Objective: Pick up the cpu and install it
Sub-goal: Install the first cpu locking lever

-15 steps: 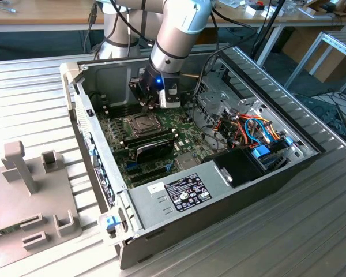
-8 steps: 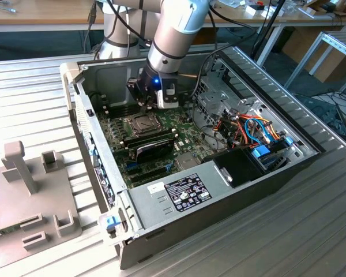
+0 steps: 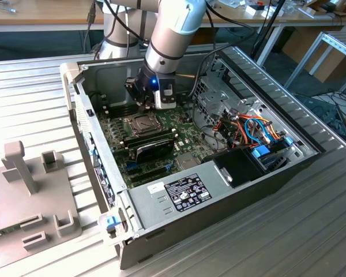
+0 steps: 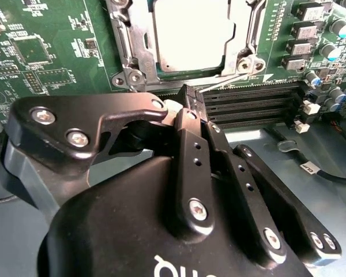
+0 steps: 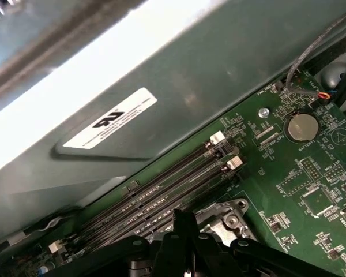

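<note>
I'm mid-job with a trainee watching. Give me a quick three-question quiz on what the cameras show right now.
1. Short answer: what kind of long black slots lie nearest the tips of the gripper?
2. Where is the cpu? A) in the socket frame B) clamped in the gripper C) lying across the long black slots
3. True or false: the gripper's jaws stand wide open.
Key: 1 memory slots; 2 A; 3 false.
</note>
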### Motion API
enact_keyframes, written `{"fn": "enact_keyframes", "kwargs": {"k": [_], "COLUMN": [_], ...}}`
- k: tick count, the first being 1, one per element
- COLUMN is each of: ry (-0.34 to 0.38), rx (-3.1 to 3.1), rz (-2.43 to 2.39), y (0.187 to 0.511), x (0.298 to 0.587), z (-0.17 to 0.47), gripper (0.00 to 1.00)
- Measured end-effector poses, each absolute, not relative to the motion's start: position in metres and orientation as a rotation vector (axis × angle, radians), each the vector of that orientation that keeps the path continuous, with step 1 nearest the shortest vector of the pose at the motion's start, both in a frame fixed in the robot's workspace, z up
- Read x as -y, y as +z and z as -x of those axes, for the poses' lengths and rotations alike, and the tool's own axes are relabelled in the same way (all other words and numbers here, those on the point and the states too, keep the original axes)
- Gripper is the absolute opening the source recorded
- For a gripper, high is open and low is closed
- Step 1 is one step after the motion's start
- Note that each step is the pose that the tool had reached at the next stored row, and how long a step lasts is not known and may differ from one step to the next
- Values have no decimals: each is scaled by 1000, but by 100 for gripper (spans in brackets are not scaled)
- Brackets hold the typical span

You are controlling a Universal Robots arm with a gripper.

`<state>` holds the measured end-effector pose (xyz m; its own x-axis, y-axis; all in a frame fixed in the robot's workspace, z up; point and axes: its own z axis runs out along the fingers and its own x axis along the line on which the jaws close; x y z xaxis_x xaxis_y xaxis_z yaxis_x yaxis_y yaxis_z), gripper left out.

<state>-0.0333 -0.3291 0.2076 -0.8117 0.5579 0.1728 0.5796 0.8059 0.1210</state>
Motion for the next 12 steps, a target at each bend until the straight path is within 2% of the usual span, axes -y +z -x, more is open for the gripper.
{"fn": "enact_keyframes", "kwargs": {"k": [12], "ry": [-267], "rx": [2871], "rz": [906], "y": [209], "x": [328], "z": [40], "gripper": [11]}}
